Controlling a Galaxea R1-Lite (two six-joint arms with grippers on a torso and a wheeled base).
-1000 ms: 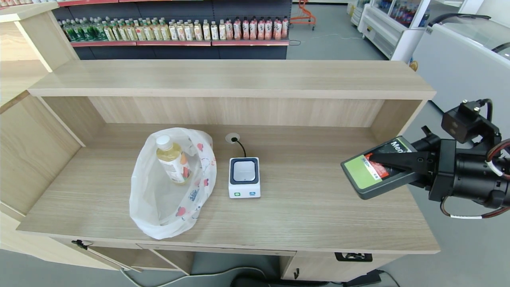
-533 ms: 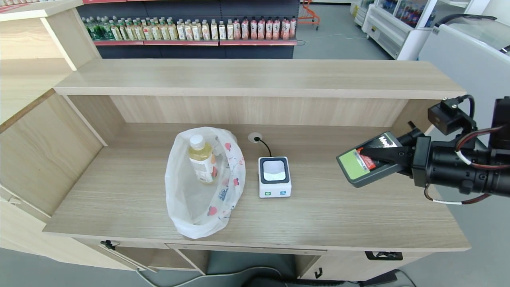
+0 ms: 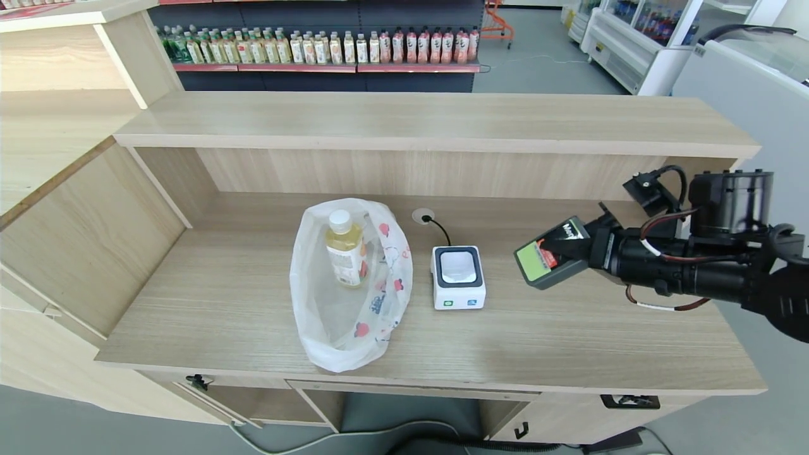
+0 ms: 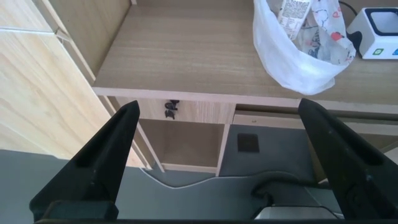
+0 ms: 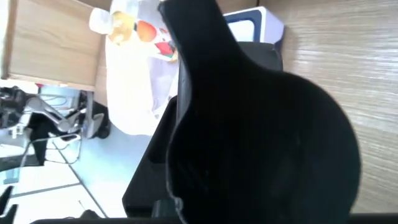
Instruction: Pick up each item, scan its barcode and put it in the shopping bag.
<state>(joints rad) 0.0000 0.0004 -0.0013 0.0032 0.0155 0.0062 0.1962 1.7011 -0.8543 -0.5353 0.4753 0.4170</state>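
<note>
The bag [image 3: 328, 332] is white (red-printed), the box [image 3: 534, 263] green-black.

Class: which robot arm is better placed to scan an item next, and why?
Right: the right gripper is shut on the pack, held near the scanner. The left gripper is open, empty, off the counter.

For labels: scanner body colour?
White scanner, dark frame around its top window; clearest in head view.

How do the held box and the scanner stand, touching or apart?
Apart. Head view shows bare counter between the scanner and the box in the right gripper.
</note>
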